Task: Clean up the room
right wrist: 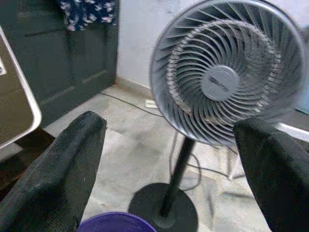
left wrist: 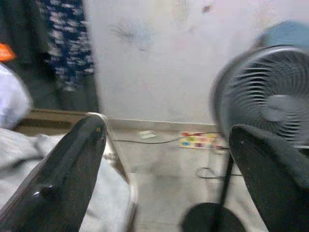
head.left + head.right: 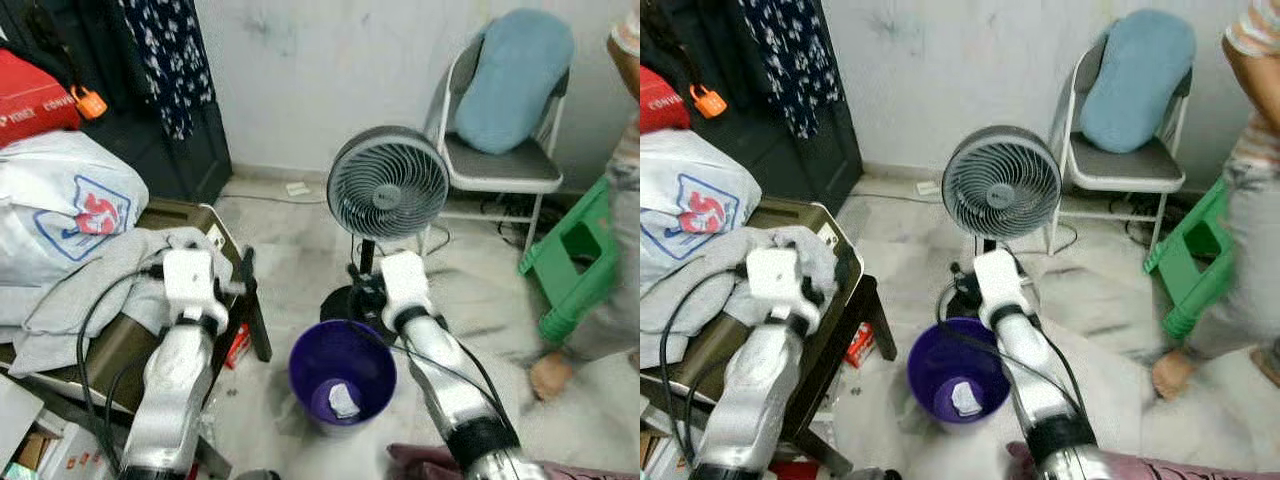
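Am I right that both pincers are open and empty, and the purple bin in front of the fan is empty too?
Not quite. The purple bin already holds a small white scrap at the bottom, as the left eye view shows. The rest stands: the bin sits in front of the fan, and the left pincer and right pincer are both open with nothing between their fingers.

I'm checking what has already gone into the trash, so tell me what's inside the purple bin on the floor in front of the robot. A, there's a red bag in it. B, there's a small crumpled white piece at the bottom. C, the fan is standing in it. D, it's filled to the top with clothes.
B: the purple bin holds just a small crumpled white piece on its bottom, below the open right gripper.
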`<state>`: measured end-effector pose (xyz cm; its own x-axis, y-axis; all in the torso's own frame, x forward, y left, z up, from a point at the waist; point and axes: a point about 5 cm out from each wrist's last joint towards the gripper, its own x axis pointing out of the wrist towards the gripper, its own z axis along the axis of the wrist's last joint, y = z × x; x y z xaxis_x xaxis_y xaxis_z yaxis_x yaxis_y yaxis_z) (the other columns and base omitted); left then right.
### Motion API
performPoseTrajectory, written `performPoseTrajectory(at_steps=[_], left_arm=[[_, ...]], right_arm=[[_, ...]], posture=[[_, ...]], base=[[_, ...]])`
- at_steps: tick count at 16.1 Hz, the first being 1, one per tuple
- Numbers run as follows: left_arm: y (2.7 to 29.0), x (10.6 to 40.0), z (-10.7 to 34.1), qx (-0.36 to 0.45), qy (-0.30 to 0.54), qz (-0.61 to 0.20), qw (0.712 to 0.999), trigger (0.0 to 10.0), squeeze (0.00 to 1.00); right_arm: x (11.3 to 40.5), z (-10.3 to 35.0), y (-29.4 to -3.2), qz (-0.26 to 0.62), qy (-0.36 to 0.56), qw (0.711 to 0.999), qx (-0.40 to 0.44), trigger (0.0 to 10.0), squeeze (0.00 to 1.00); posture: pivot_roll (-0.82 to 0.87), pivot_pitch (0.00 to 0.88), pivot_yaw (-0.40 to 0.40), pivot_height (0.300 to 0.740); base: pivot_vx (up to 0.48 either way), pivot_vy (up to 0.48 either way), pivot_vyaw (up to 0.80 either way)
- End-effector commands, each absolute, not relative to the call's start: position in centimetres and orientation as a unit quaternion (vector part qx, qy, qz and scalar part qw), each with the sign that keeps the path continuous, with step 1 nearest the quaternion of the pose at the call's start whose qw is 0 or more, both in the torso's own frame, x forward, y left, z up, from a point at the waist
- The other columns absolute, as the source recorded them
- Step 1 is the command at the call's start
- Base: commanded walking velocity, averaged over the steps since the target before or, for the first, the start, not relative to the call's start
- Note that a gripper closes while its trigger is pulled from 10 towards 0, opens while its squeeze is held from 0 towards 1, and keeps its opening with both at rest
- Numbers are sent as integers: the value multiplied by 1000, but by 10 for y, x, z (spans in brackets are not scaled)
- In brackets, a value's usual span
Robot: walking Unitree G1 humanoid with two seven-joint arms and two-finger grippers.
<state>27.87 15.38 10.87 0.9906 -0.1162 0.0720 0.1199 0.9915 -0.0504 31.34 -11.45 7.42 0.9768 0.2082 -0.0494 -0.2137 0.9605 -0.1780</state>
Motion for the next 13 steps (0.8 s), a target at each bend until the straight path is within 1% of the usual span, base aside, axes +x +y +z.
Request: performPoseTrajectory(at_steps=[1, 3, 4, 5, 6, 8, 9, 13], left_arm=[[160, 271, 109, -22, -36, -72, 997, 10000, 0], [176, 258, 99, -21, -17, -44, 999, 10000, 0], [180, 252, 98, -27, -16, -39, 999, 10000, 0], [180, 250, 97, -31, -16, -40, 999, 10000, 0], [179, 248, 98, -36, -15, -45, 998, 10000, 0], [167, 244, 97, -59, -7, -81, 995, 10000, 0], [153, 247, 96, -50, -8, -100, 994, 10000, 0], [157, 244, 95, -51, -8, -82, 995, 10000, 0]], right_arm=[[306, 78, -122, 86, 9, 993, -84, 10000, 0], [288, 76, -130, 76, 13, 994, -75, 10000, 0], [280, 80, -133, 79, 3, 994, -81, 10000, 0], [278, 82, -134, 78, -1, 994, -81, 10000, 0], [276, 87, -135, 77, -12, 994, -79, 10000, 0], [274, 98, -134, 77, -31, 993, -79, 10000, 0], [275, 104, -135, 68, -33, 995, -72, 10000, 0], [279, 112, -134, 62, -39, 995, -63, 10000, 0]], posture=[[21, 0, 32, 740], [33, 0, 24, 740], [31, 0, 21, 740], [29, 0, 21, 740], [20, 0, 22, 740], [-14, 0, 37, 740], [-25, 0, 43, 740], [-18, 0, 25, 740]], base=[[0, 0, 0], [0, 0, 0], [0, 0, 438], [0, 0, 506], [0, 0, 800], [0, 0, 800], [0, 0, 800], [0, 0, 800]])
